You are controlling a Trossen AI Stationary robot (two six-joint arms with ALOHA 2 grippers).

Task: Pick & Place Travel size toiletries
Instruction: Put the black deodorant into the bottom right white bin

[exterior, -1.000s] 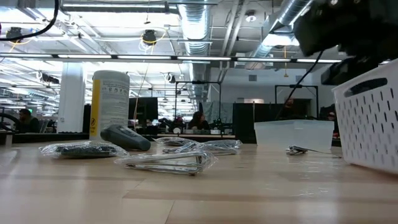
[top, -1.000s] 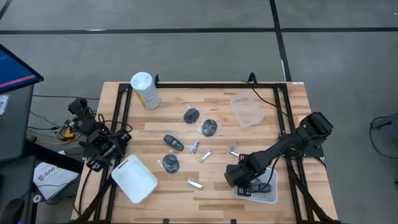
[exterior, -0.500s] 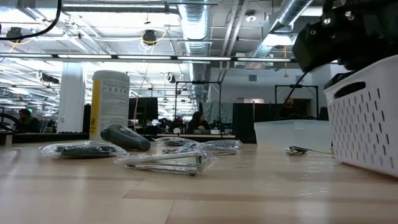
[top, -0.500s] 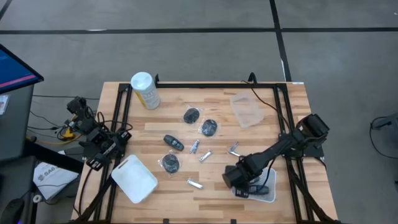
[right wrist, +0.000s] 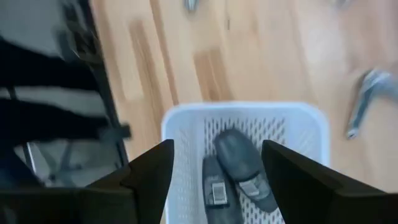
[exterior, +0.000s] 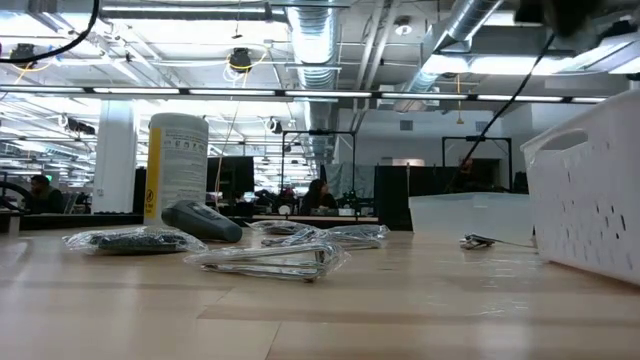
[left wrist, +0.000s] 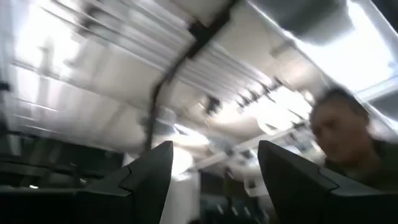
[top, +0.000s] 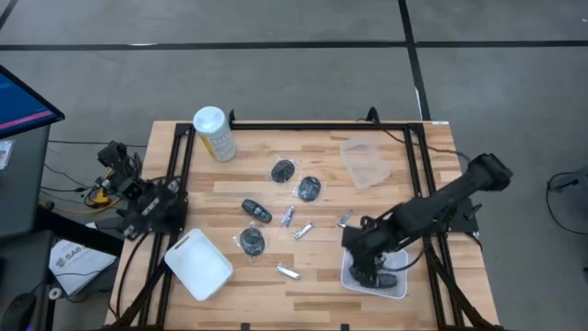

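Observation:
My right gripper (top: 360, 262) (right wrist: 216, 146) hangs open over a white slotted basket (top: 390, 287) (right wrist: 180, 134) (exterior: 590, 210) at the table's near right. It touches nothing. Two dark grey capsules (right wrist: 239, 165) lie in the basket. Out on the table lie another capsule (top: 256, 211) (exterior: 203, 221), three bagged dark discs (top: 282, 170) (top: 310, 188) (top: 252, 241) and several small silver pieces (top: 288, 272) (top: 345, 219). My left gripper (top: 152, 207) (left wrist: 214, 149) is open beyond the table's left edge, pointing up at the ceiling.
A tall pale-yellow canister (top: 213, 133) (exterior: 176, 168) stands at the far left. A clear plastic tub (top: 364, 163) (exterior: 470, 215) sits at the far right and a flat white tray (top: 197, 264) at the near left corner. A person (left wrist: 348, 137) shows in the left wrist view.
My right arm has risen: its gripper has left the top of the low view and now stands higher over the basket. The basket has shifted slightly in the low view. My left arm has folded in at the table's left edge.

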